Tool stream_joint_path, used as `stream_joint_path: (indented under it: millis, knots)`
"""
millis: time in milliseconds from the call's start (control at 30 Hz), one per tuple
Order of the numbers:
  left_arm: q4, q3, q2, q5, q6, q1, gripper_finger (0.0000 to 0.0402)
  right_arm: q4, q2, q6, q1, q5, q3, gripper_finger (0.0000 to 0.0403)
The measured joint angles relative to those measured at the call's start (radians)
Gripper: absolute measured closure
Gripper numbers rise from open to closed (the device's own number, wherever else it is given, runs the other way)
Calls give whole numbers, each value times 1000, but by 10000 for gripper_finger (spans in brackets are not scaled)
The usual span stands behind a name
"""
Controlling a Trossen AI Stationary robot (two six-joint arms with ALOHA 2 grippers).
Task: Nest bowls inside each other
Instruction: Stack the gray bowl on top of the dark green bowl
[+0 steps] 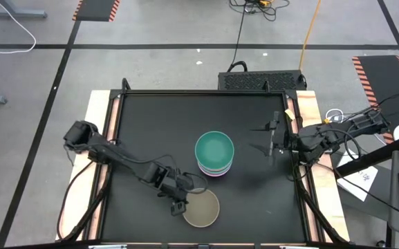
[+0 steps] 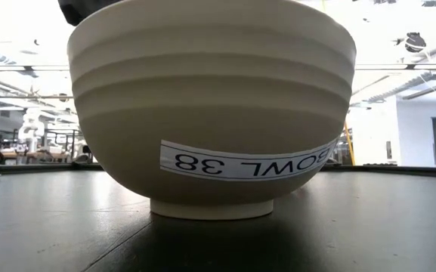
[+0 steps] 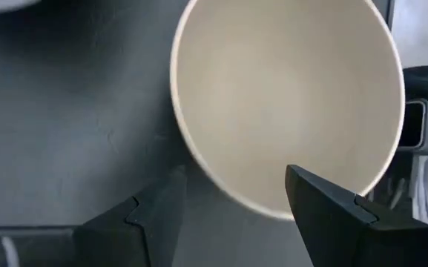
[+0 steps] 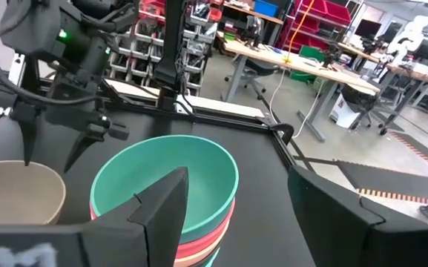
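Black matting covered the table [image 1: 137, 117], with a teal-topped stack [image 1: 215, 153] at its centre. Near the front edge, the left gripper [image 1: 180, 202] stood open astride the beige bowl's [image 1: 201, 209] rim. By the right edge, the right gripper [image 1: 270, 137] hung open and empty.

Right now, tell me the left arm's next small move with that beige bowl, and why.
Probably close the left gripper on the beige bowl. Its open fingers straddle the bowl's rim, and the bowl sits alone on the table, apart from the stack with the teal bowl on top.

Grey floor [image 1: 151, 28], workbenches [image 4: 332, 67], parts shelving [image 4: 147, 44]
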Motion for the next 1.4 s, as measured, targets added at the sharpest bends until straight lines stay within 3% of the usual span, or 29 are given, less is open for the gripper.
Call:
stream_joint_path:
  millis: [800,1167,1400]
  knots:
    - [17,15,75,-50,14,34,167,13,-3,-43,0,1,-1,177]
    - [31,13,112,-58,23,34,167,-47,-84,-44,0,6,24,177]
    - [33,15,136,-74,23,34,168,-51,-136,-18,51,-128,24,177]
